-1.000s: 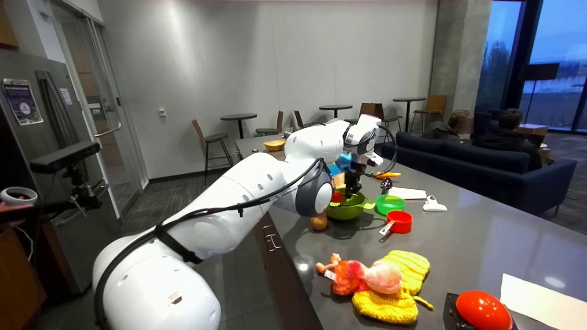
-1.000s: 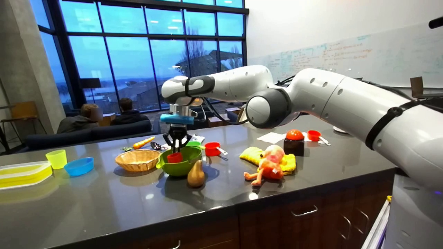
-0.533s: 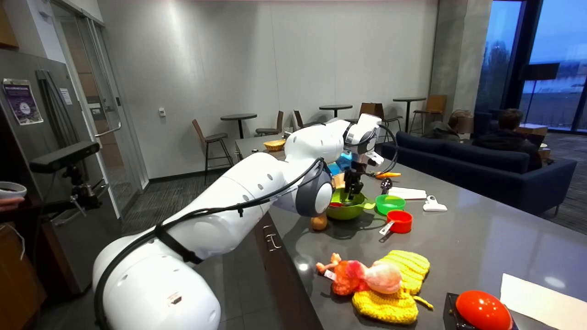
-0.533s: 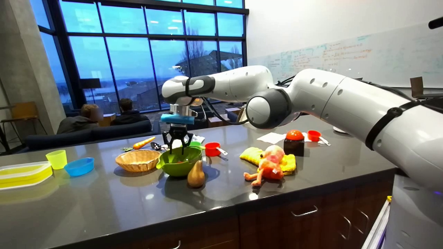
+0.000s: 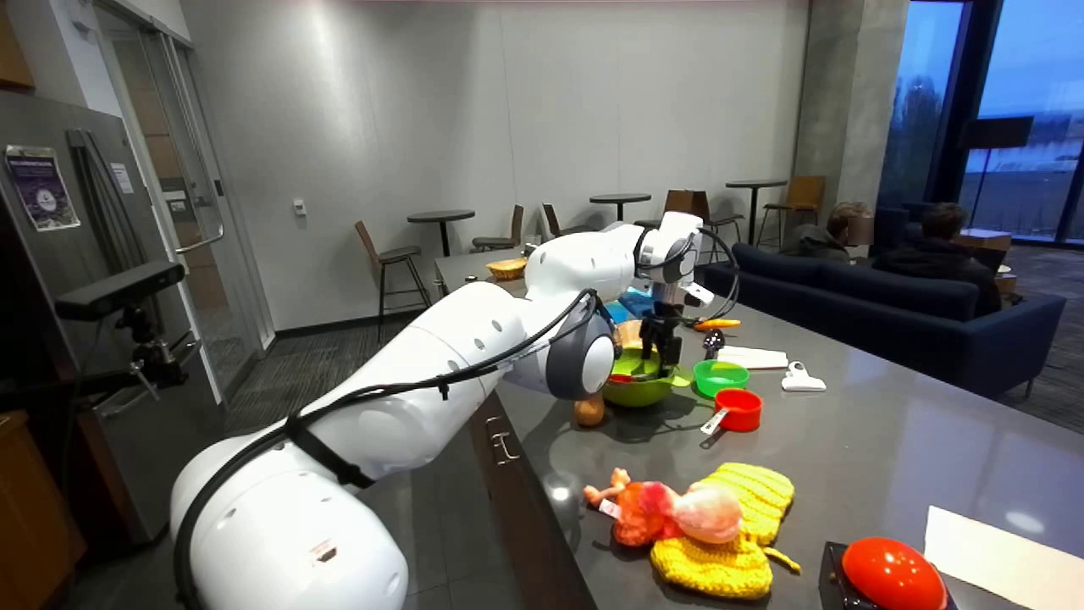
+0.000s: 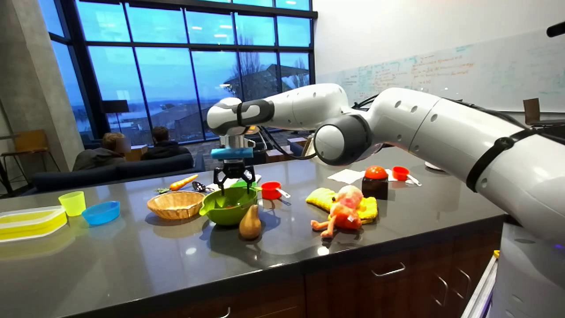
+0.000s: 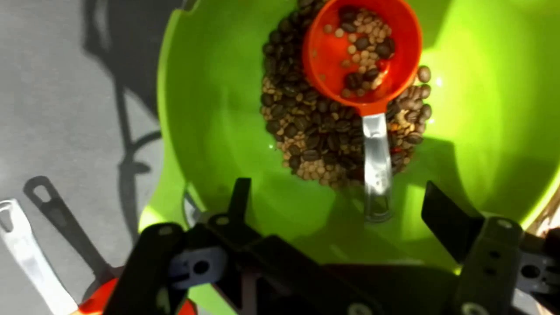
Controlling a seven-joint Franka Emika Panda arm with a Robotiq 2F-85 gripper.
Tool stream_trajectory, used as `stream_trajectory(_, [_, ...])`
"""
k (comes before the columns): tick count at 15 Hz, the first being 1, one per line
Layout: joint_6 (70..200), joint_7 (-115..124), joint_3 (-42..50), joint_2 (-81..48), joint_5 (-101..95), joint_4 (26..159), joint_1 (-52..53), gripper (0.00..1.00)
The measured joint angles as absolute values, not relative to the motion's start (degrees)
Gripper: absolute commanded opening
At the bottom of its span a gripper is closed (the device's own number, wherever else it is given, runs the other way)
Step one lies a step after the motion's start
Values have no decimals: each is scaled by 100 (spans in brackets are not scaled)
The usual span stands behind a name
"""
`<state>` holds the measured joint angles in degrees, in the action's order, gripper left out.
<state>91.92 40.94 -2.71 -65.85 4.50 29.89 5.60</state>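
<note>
Red round measuring cup with a metal handle (image 7: 329, 54) lies in your lime-green, round, plastic-looking bowl (image 7: 218, 109) on the glossy dark-grey bench (image 6: 132, 260), resting on dark brown beans (image 7: 284, 63) and small tan grains (image 7: 313, 169). Your black two-fingered tool (image 7: 337, 186) hangs over the bowl, fingers spread apart; your wrist view shows the handle's end between them.

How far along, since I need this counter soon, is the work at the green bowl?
Looks done: the red measuring cup lies in the green bowl, holding some beans. In hand: nothing; the end effector is open. Left, perhaps: moving clear, as it hangs over the bowl.
</note>
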Motion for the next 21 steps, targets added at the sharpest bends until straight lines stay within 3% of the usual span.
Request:
stream_trajectory(12, [8031,4079,206,-5850,177,2925,-27,100])
stream_trajectory(21, [7974,3114,439,-5739,-88,3061,-457,100])
